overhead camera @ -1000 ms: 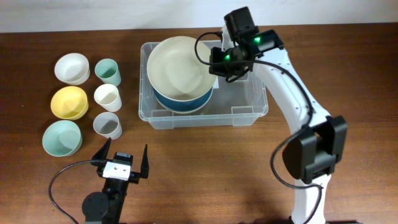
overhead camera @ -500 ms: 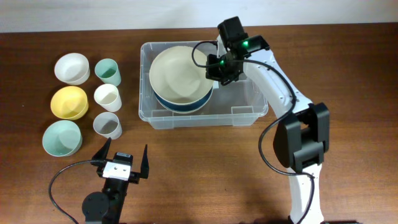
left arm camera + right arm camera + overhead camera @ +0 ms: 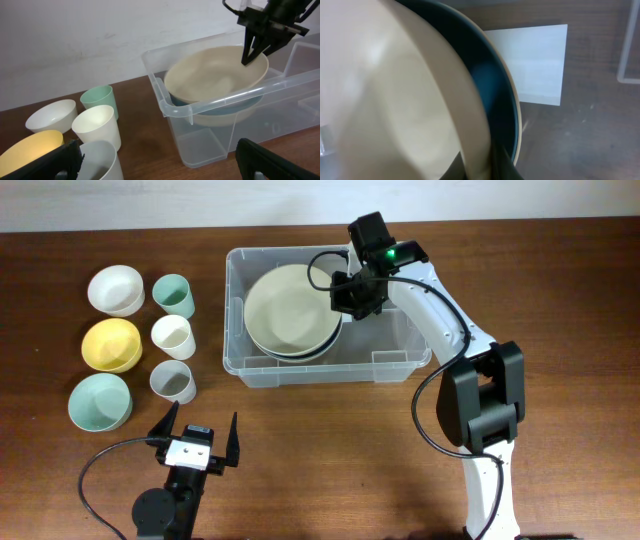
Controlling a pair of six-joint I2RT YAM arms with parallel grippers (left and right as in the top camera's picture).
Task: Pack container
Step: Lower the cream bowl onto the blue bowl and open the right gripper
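Here the container [image 3: 392, 352] sits in the middle of the tabletop [image 3: 560, 300], toward the far edge. In its left half a cream bowl [image 3: 288, 310] lies nested in a blue bowl [image 3: 292, 356]. The right tool [image 3: 347, 293] pinches the cream bowl's right rim. A white label [image 3: 535, 65] shows on the container's base. The left tool [image 3: 197, 437] hangs wide and empty near the front edge. Left of the container stand a white bowl [image 3: 115, 288], a yellow bowl [image 3: 110, 343], a green cup [image 3: 173, 294] and a white cup [image 3: 171, 335].
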